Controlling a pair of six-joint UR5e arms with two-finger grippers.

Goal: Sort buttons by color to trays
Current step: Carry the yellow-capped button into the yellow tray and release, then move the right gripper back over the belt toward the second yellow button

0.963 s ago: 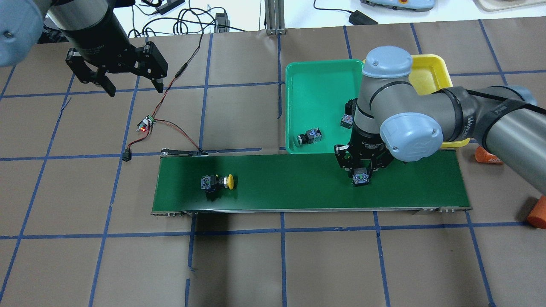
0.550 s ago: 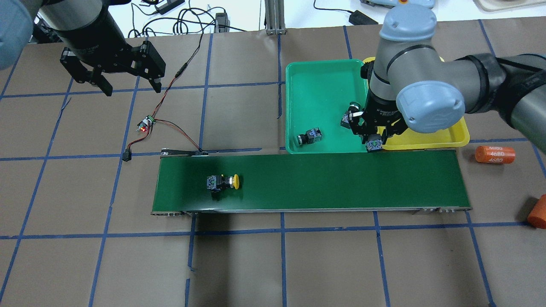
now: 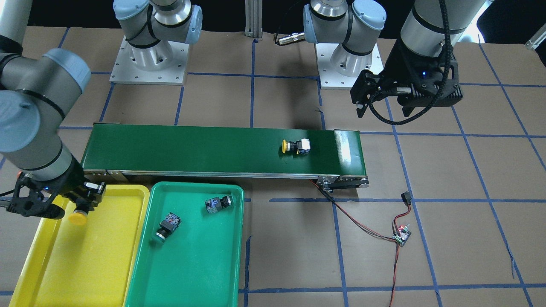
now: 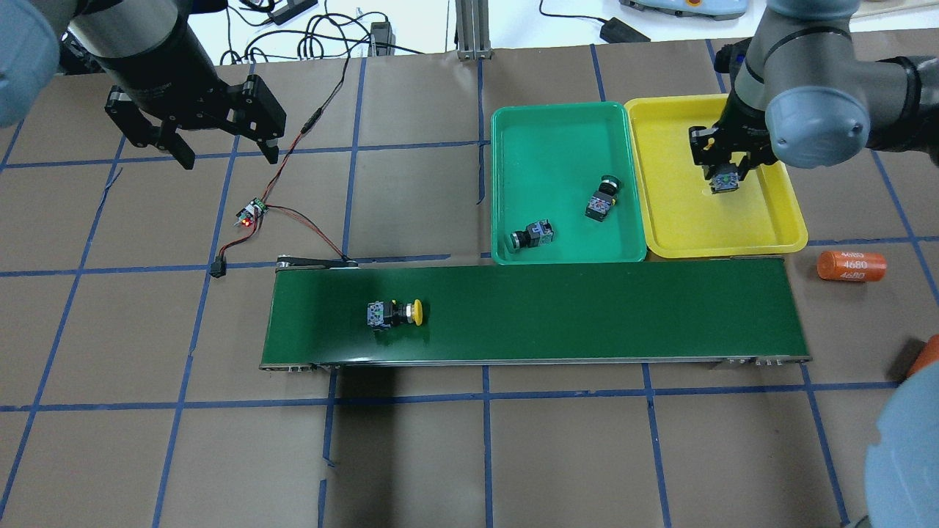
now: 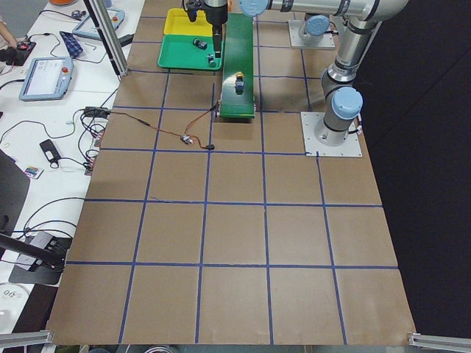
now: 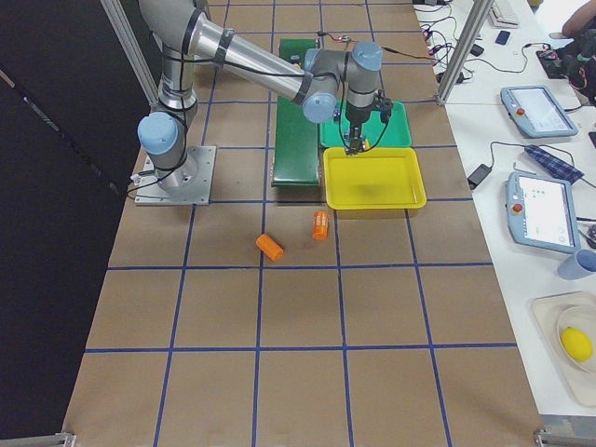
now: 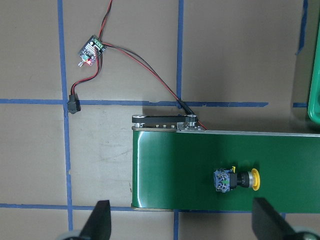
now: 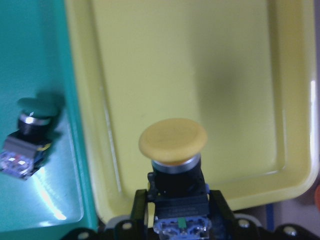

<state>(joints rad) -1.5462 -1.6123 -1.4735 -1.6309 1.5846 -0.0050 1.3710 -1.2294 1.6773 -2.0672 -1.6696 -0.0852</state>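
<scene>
Left gripper [image 4: 227,155] hangs wide open, empty. A yellow button [image 4: 396,313] has crept right along the belt [image 4: 587,308]. Green buttons [image 4: 532,235] lie in the green tray [image 4: 565,117]. Right gripper [image 4: 726,180], clamping the held button [image 8: 172,150], has swung from the belt to above the yellow tray [image 4: 675,220]; release looks next

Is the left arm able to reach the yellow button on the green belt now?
Probably yes. The left gripper hangs open near that end of the conveyor belt, nothing covers the yellow button, and the right gripper holds the other button over the yellow tray.
</scene>
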